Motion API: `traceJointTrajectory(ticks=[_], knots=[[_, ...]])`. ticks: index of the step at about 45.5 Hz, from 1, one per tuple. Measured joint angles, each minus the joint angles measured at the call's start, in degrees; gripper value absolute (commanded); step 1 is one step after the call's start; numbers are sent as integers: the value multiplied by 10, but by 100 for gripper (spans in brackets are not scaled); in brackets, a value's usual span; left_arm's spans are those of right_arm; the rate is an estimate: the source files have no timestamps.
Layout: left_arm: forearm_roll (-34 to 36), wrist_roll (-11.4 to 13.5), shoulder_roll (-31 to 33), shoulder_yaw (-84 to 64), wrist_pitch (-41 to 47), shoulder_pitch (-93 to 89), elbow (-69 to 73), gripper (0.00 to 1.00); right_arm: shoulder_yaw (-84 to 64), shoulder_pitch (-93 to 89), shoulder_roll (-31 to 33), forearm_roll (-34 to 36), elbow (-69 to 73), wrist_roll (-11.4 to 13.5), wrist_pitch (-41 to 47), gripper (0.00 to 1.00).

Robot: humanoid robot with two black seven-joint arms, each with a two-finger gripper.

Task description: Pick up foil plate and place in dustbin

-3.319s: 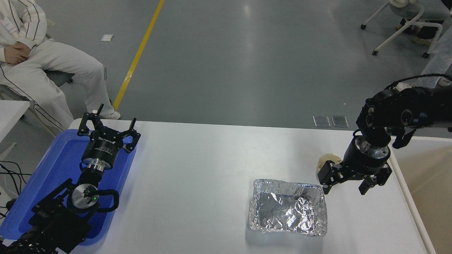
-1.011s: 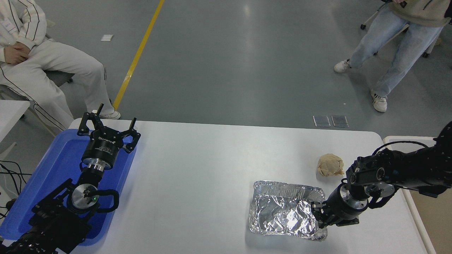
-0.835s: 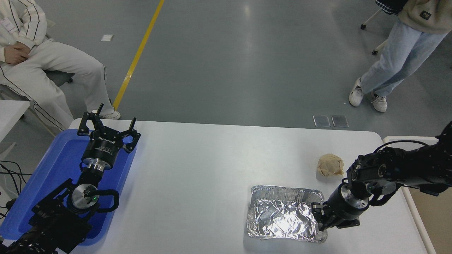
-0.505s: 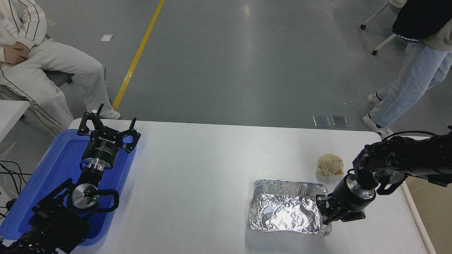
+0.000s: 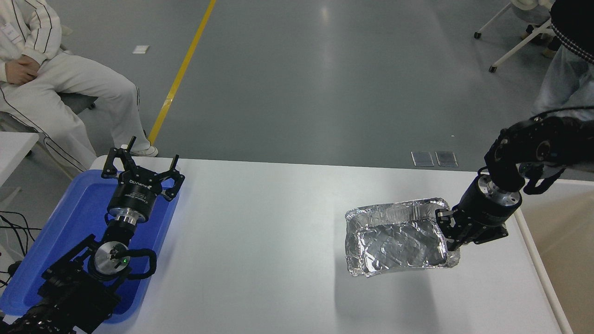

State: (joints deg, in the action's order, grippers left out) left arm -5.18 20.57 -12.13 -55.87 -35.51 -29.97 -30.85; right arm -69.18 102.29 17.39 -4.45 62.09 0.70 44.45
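I have the foil plate (image 5: 400, 237) off the counter (image 5: 260, 241) — my right claw (image 5: 449, 236) is clenched on its right-hand rim, and the plate hangs in the air, tilted, with its shadow lying on the white surface below and a little to the left of it. So the pick-up part looks done, and I judge myself to be in the carry. The dustbin (image 5: 557, 260) sits just beside the counter's right edge; only its pale rim and part of a beige inner wall show at the picture's right side. What comes next, as I reckon it, is a swing to my right until the whole plate is past that rim, and only then a release — the plate is wide and I hold it by one edge, so its far side trails well out to the left and could catch the rim or the counter's edge if I let go too soon. The thin foil may also bend at my grip. My right arm reaches in from the right edge, elbow high, forearm angled down and leftward to the plate. My left claw (image 5: 139, 172) is parked at the lower left over the blue tray (image 5: 60, 232), its fingers spread apart.
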Motion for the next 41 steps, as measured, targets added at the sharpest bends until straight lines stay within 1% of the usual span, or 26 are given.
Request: traceJointTrajectory(ticks=[18,41], knots=[[0,0,0,0,0,0,0,100,-45,119,-1,-5,2,0,5,0],[0,0,0,0,0,0,0,100,-77,196,0,-13,21,0,5,0]])
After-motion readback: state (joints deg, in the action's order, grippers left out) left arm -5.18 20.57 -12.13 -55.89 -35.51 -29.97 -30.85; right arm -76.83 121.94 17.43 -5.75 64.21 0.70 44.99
